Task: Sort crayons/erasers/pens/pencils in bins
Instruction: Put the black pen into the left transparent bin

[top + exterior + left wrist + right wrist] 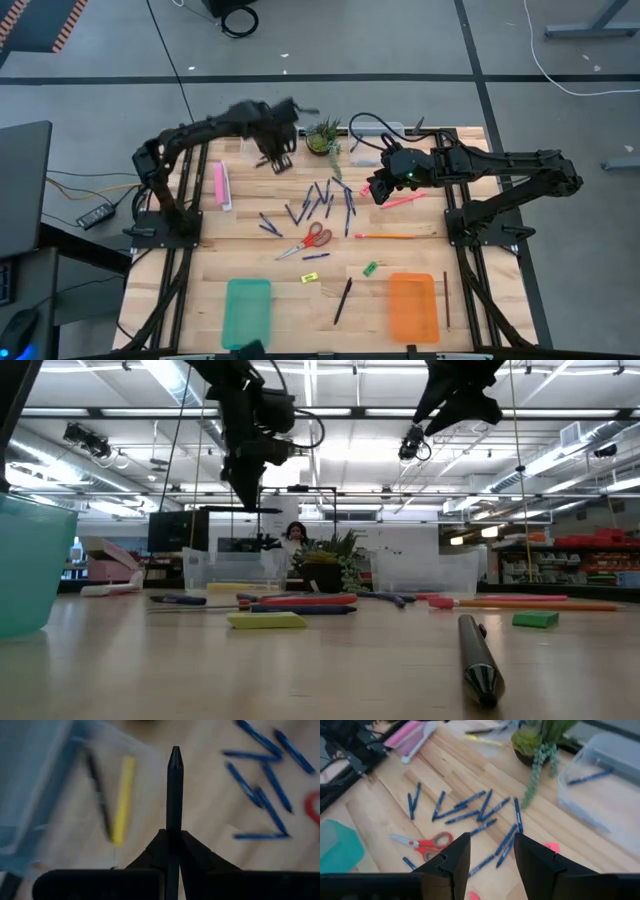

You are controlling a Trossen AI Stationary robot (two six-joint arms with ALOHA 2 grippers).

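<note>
My left gripper [174,836] [277,157] is shut on a black pencil [174,790] in the air at the table's far side, beside a clear tub [35,795]. That tub holds a black pencil [100,800] and a yellow one [122,800]. My right gripper [491,851] [380,186] hangs open above the scattered blue pens [480,812] [325,200], touching nothing. A second clear tub [605,785] holds one blue pen [590,776]. A green eraser [370,268] and a yellow eraser [309,277] lie flat on the table. My left gripper pinches the black pencil between its two fingers [192,850]. The pencil lies level, crosswise to the fingers, and its shaft [174,817] sticks out from between them to a pointed end [174,755]. It is lifted clear of the table.
A teal tray [248,310] and an orange tray [413,307] sit at the near edge. Red-handled scissors [312,240], an orange pencil [395,237], a black pencil [343,300], a pink box [222,185] and a potted plant [325,137] are also on the table.
</note>
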